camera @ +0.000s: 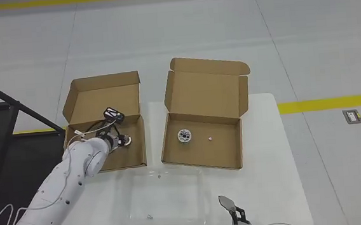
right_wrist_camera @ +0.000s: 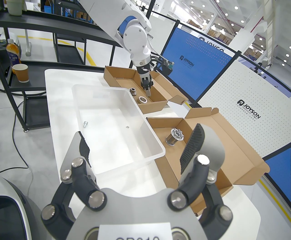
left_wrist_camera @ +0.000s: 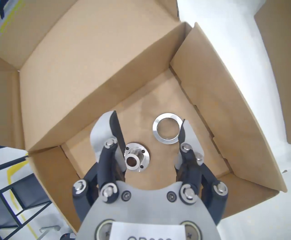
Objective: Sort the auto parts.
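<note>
Brown box (left_wrist_camera: 91, 68); silver ring (left_wrist_camera: 167, 130); translucent tray (right_wrist_camera: 109, 136); white table (camera: 272, 182).

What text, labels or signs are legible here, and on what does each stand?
Blue panel: brand logo and name, left unquoted.
White pegboard: brand logo and name, left unquoted; the small line beneath is unreadable.
Bottle: label too small to read.
Left gripper: base label cut off by the edge.
Right gripper: base label cut off by the edge.
Floor plate: too small to read.
</note>
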`<action>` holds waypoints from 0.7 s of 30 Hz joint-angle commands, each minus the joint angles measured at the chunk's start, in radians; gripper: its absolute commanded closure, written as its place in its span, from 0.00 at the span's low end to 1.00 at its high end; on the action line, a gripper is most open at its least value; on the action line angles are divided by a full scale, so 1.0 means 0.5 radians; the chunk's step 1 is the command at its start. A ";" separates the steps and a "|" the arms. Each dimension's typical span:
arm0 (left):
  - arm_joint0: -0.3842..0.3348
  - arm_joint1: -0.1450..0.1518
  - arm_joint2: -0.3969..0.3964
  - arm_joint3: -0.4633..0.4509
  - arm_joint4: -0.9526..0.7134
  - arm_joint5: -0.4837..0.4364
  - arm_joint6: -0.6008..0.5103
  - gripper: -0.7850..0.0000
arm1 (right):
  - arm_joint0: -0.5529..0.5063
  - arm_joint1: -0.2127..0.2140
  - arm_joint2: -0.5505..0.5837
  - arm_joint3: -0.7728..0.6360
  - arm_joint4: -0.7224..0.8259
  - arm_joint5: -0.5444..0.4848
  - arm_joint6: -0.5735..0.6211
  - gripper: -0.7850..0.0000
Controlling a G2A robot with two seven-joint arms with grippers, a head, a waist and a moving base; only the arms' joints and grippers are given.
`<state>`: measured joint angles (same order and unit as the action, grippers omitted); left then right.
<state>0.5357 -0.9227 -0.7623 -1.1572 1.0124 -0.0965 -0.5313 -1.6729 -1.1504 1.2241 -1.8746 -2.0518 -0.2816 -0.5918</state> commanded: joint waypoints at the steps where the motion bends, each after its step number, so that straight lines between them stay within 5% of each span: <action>1: 0.117 0.061 -0.128 -0.243 0.060 0.010 -0.001 0.00 | 0.000 0.000 0.000 0.000 0.000 0.000 0.000 0.00; 8: 0.765 0.283 -0.644 -1.269 0.402 -0.080 -0.071 0.00 | 0.000 0.000 0.000 0.000 0.000 0.000 0.000 0.00; 12: 1.125 0.364 -0.869 -1.724 0.615 -0.302 -0.096 0.00 | 0.000 0.000 0.000 0.000 0.000 0.000 0.000 0.00; 16: 1.348 0.416 -1.009 -1.958 0.776 -0.707 -0.022 0.00 | 0.000 0.000 0.000 0.000 0.000 0.000 0.000 0.00; 21: 1.432 0.463 -1.048 -2.062 1.108 -1.341 0.141 0.00 | 0.000 0.000 0.000 0.000 0.000 0.000 0.000 0.00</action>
<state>1.2501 -0.6959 -1.2902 -2.1812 1.5124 -0.6673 -0.4797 -1.6729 -1.1504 1.2241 -1.8746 -2.0518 -0.2816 -0.5918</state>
